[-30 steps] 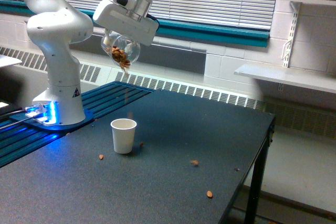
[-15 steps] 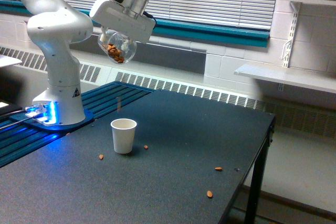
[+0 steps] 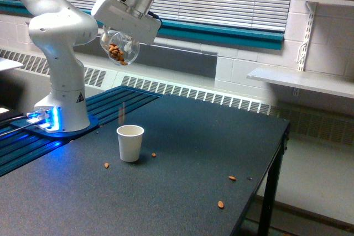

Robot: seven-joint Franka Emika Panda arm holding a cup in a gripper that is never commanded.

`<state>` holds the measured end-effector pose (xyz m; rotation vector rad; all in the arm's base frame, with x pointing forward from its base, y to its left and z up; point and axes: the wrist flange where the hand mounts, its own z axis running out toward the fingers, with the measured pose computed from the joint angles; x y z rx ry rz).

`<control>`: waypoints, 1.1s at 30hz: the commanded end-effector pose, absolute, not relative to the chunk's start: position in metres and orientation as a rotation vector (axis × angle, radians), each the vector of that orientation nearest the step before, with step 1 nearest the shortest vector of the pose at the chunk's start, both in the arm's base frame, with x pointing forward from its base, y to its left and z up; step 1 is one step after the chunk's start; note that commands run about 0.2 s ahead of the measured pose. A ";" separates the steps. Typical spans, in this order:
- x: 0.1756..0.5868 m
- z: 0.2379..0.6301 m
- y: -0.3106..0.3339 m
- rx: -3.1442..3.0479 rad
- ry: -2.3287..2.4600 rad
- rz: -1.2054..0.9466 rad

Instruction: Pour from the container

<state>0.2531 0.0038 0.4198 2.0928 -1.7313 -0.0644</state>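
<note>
The container [image 3: 119, 50] is a clear round jar holding brown nuts, hanging high above the table at the exterior view's upper left. My gripper [image 3: 117, 40] is shut on the container, which is tilted, with the nuts lying low in its body. Below it and slightly to the right, a small white paper cup [image 3: 130, 142] stands upright on the dark table [image 3: 182, 192]. Loose nuts lie on the table: one [image 3: 153, 155] just right of the cup, one [image 3: 106, 164] to its left.
More spilled nuts lie near the table's right edge [image 3: 232, 178] and toward the front [image 3: 220, 204]. The arm's white base [image 3: 63, 109] stands at the exterior view's left on blue slats. A wall shelf [image 3: 298, 81] is at the right, beyond the table edge.
The jar has swung up and to the left, tilting back, and the nuts have settled inside it. A nut on the table rolled to the right, toward the table's edge.
</note>
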 end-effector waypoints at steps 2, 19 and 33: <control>0.256 0.422 0.002 2.073 -1.736 -0.079; 0.267 0.420 -0.004 2.069 -1.732 -0.095; 0.270 0.419 -0.007 2.059 -1.719 -0.100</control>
